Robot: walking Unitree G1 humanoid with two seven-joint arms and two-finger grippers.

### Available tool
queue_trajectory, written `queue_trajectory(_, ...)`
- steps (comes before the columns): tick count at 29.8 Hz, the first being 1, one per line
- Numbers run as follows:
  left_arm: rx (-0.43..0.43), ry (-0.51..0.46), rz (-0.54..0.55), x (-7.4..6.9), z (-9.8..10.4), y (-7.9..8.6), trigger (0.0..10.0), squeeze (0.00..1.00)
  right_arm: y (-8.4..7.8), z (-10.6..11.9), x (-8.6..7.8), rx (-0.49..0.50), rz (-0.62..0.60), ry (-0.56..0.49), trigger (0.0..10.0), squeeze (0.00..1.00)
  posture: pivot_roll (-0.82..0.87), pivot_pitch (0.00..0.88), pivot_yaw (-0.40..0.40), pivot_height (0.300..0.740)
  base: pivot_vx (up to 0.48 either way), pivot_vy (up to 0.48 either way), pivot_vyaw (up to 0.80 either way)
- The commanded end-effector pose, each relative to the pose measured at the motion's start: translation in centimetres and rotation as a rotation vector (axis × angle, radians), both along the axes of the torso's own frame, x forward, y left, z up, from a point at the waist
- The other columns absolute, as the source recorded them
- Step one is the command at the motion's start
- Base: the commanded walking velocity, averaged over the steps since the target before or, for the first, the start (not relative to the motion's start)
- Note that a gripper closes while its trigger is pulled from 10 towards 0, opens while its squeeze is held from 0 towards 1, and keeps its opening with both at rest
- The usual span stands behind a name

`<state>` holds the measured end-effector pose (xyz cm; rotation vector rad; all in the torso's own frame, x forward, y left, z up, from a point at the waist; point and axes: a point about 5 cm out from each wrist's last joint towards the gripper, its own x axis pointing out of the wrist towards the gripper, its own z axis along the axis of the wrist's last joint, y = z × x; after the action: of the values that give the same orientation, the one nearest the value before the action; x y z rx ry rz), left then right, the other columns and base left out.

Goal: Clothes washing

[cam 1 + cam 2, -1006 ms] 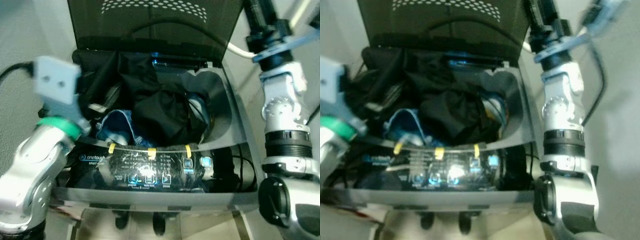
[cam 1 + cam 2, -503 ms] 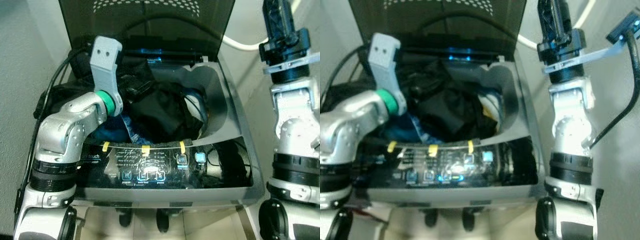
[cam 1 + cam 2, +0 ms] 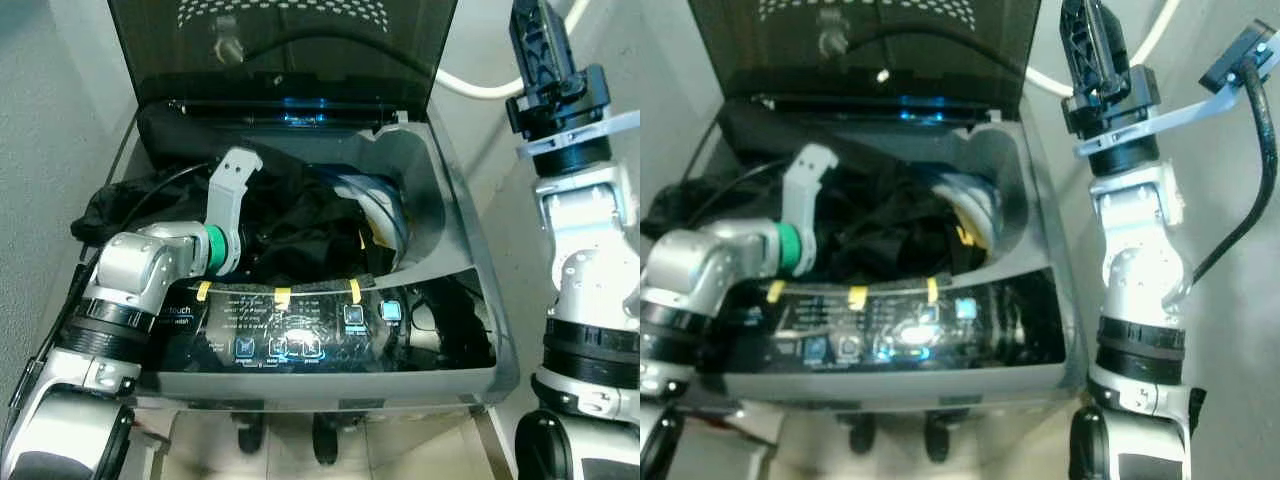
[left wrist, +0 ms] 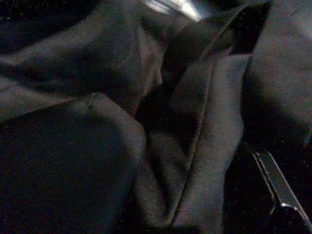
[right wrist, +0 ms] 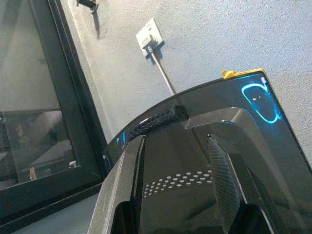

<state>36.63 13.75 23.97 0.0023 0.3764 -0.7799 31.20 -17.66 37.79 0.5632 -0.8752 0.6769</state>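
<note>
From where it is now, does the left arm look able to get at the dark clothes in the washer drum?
Probably yes. The washing machine lid stands open, and the left arm already reaches over the rim into the drum, with dark clothes right in front of its wrist camera. Nothing blocks it.

Washer lid stands open. Left arm reaches into the drum among dark clothes. Right claw is raised beside the lid. Control panel is lit.
</note>
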Motion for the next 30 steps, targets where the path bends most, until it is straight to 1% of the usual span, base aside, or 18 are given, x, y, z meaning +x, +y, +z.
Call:
queue_trajectory(1, 0.046, 0.112, 0.051, 0.0, -2.9, 1.5, 10.0, 0.00, -0.2, -0.1, -0.4, -0.004, -0.012, -0.002, 10.0, 0.00, 0.09, 0.174, 0.042, 0.740, 0.000, 0.000, 0.00)
queue_trajectory(3, 0.051, 0.149, 0.091, 0.3, -3.9, 2.6, 10.0, 0.00, -0.2, -0.1, -0.5, -0.005, -0.014, 0.004, 10.0, 0.00, 0.09, 0.172, 0.039, 0.740, 0.000, 0.000, 0.00)
queue_trajectory(4, 0.051, 0.149, 0.091, 0.3, -3.9, 2.6, 10.0, 0.00, -0.2, -0.1, -0.5, -0.005, -0.014, 0.004, 10.0, 0.00, 0.09, 0.172, 0.039, 0.740, 0.000, 0.000, 0.00)
queue_trajectory(5, 0.045, 0.164, 0.113, 0.5, -4.2, 3.2, 10.0, 0.00, -0.2, -0.1, -0.4, -0.006, -0.014, 0.006, 10.0, 0.00, 0.09, 0.170, 0.038, 0.740, 0.000, 0.000, 0.00)
queue_trajectory(11, 0.042, 0.162, 0.156, 1.1, -4.3, 4.3, 10.0, 0.00, -0.1, -0.1, -0.3, -0.009, -0.014, 0.008, 10.0, 0.00, 0.09, 0.170, 0.032, 0.740, 0.000, 0.000, 0.00)
queue_trajectory(12, 0.041, 0.114, 0.169, 1.5, -3.5, 4.6, 10.0, 0.00, -0.2, 0.0, -0.3, -0.010, -0.014, 0.007, 10.0, 0.00, 0.09, 0.171, 0.031, 0.740, 0.000, 0.000, 0.00)
queue_trajectory(16, -0.012, -0.210, 0.213, 2.7, 1.1, 5.0, 10.0, 0.00, -0.3, 0.1, -0.3, -0.012, -0.013, 0.007, 10.0, 0.00, 0.09, 0.170, 0.027, 0.740, 0.000, 0.000, 0.00)
queue_trajectory(18, -0.017, -0.452, 0.207, 2.5, 4.1, 4.7, 10.0, 0.00, -0.3, 0.1, -0.4, -0.014, -0.011, 0.006, 10.0, 0.00, 0.09, 0.170, 0.026, 0.740, 0.000, 0.000, 0.00)
queue_trajectory(19, -0.022, -0.540, 0.208, 2.3, 5.2, 4.5, 10.0, 0.00, -0.3, 0.1, -0.4, -0.014, -0.011, 0.006, 10.0, 0.00, 0.09, 0.170, 0.026, 0.740, 0.000, 0.000, 0.00)
queue_trajectory(20, -0.022, -0.540, 0.208, 2.3, 5.2, 4.5, 10.0, 0.00, -0.3, 0.1, -0.4, -0.014, -0.011, 0.006, 10.0, 0.00, 0.09, 0.170, 0.026, 0.740, 0.000, 0.000, 0.00)
queue_trajectory(23, -0.051, -0.781, 0.240, 1.3, 8.3, 3.8, 10.0, 0.00, -0.4, 0.1, -0.5, -0.014, -0.007, 0.001, 10.0, 0.00, 0.09, 0.167, 0.024, 0.740, 0.000, 0.000, 0.00)
queue_trajectory(24, -0.066, -0.832, 0.242, 0.8, 9.1, 3.5, 10.0, 0.00, -0.5, 0.1, -0.5, -0.014, -0.007, 0.000, 10.0, 0.00, 0.09, 0.166, 0.023, 0.740, 0.000, 0.000, 0.00)
queue_trajectory(25, -0.050, -0.910, 0.254, 0.3, 9.8, 3.3, 10.0, 0.00, -0.5, 0.1, -0.5, -0.014, -0.007, 0.000, 10.0, 0.00, 0.09, 0.166, 0.022, 0.740, 0.000, 0.000, 0.00)
queue_trajectory(26, -0.040, -0.968, 0.253, -0.1, 10.3, 2.9, 10.0, 0.00, -0.5, 0.1, -0.4, -0.013, -0.006, -0.001, 10.0, 0.00, 0.09, 0.164, 0.020, 0.740, 0.000, 0.000, 0.00)
queue_trajectory(27, -0.040, -0.968, 0.253, -0.1, 10.3, 2.9, 10.0, 0.00, -0.5, 0.1, -0.4, -0.013, -0.006, -0.001, 10.0, 0.00, 0.09, 0.164, 0.020, 0.740, 0.000, 0.000, 0.00)
queue_trajectory(28, 0.003, -1.051, 0.253, -0.7, 11.0, 2.4, 10.0, 0.00, -0.5, 0.1, -0.4, -0.013, -0.004, 0.000, 10.0, 0.00, 0.09, 0.164, 0.018, 0.740, 0.000, 0.000, 0.00)
queue_trajectory(29, 0.003, -1.051, 0.253, -0.7, 11.0, 2.4, 10.0, 0.00, -0.5, 0.1, -0.4, -0.013, -0.004, 0.000, 10.0, 0.00, 0.09, 0.164, 0.018, 0.740, 0.000, 0.000, 0.00)
queue_trajectory(30, 0.032, -1.130, 0.229, -1.4, 11.5, 1.5, 10.0, 0.00, -0.5, 0.1, -0.4, -0.013, -0.002, 0.000, 10.0, 0.00, 0.09, 0.161, 0.014, 0.740, 0.000, 0.000, 0.00)
